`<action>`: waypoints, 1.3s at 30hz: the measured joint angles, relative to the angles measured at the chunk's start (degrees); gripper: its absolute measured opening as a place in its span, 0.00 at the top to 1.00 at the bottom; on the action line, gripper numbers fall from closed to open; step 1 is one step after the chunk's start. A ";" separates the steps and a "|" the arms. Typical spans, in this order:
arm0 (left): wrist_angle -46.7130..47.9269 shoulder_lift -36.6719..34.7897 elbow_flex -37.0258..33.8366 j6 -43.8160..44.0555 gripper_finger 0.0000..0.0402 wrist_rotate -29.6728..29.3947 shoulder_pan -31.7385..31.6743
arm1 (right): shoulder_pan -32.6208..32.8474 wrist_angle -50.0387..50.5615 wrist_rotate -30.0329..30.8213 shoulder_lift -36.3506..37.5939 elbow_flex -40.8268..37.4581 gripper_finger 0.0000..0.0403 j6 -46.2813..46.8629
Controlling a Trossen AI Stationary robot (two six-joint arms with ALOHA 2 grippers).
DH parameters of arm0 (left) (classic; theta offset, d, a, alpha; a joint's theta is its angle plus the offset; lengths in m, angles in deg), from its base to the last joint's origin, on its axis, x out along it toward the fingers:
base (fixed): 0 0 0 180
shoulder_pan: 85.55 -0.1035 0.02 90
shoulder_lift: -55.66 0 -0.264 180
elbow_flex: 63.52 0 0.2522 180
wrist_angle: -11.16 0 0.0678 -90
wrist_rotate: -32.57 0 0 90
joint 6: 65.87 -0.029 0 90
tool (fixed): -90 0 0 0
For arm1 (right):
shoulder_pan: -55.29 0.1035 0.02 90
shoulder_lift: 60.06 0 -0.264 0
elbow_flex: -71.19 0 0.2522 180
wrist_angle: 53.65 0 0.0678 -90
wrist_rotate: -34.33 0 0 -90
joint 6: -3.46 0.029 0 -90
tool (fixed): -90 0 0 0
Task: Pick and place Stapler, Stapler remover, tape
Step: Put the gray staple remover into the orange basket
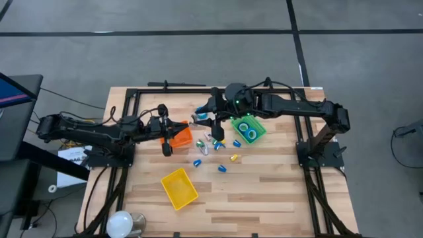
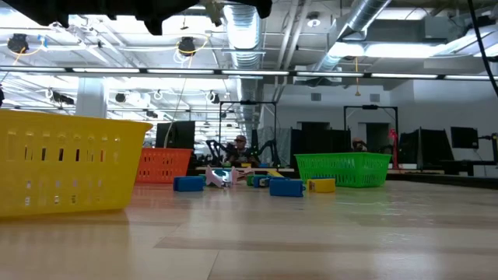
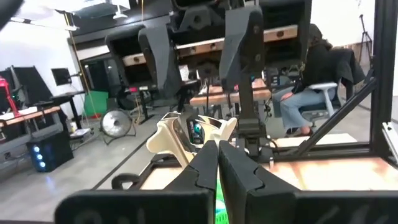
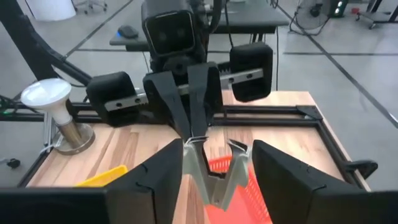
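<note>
A pale stapler remover (image 3: 186, 134) hangs in the air above the orange bin (image 1: 180, 137), with my left gripper (image 3: 217, 146) shut on it. My right gripper (image 4: 217, 150) faces the left one, open, with a finger on either side of the remover (image 4: 211, 171). Two blue tape rolls (image 1: 248, 130) lie in the green bin (image 1: 259, 125). Small blue and yellow oblong pieces (image 1: 221, 168) are scattered on the table between the bins. Whether one of them is the stapler, I cannot tell. My left gripper pinches the stapler remover between its two fingertips (image 4: 194, 134), at the end of the remover that points toward it (image 4: 198, 144). The fingers come nearly level from the table's left side. The remover sticks out beyond them, lifted clear of table and bin, its two metal claws (image 4: 238, 151) spread apart.
A yellow bin (image 1: 179, 187) stands near the table's front. A lamp with a white bulb (image 1: 122, 223) sits at the near left corner. More loose pieces (image 2: 286, 187) lie between the orange bin (image 2: 163, 165) and the green one (image 2: 342, 169). Bare wood lies at the near right.
</note>
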 joint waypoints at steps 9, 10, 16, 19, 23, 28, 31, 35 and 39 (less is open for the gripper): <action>8.21 -0.02 0.00 0.28 1.00 -1.45 -2.71 | -0.56 1.23 0.04 2.59 0.11 0.54 0.82; 9.14 -0.02 0.00 0.35 1.00 -1.46 -3.05 | -0.70 1.78 0.04 2.83 0.05 0.54 0.87; 15.25 -0.10 0.00 6.14 1.00 -1.46 -4.62 | -0.82 2.42 0.05 2.82 0.04 0.59 0.88; 15.80 -0.78 0.00 6.78 1.00 -1.39 -4.62 | -0.82 2.80 0.05 2.66 0.04 0.61 0.86; 17.17 -3.16 0.00 7.57 1.00 -1.28 -4.62 | -0.84 2.93 0.05 2.58 0.01 0.62 0.85; 28.58 -8.04 0.00 11.98 1.00 -1.24 -4.62 | -0.86 2.88 0.05 2.58 0.01 0.64 0.70; 34.10 -10.80 0.00 13.82 1.00 -1.24 -4.62 | -0.86 2.87 0.05 2.58 0.01 0.65 0.68; 39.97 -12.38 0.00 15.51 1.00 -1.39 -4.62 | -0.86 2.90 0.05 2.58 0.01 0.66 0.68; 44.73 -12.18 0.00 16.52 1.00 -1.43 -4.62 | -0.86 2.96 0.05 2.58 0.01 0.67 0.68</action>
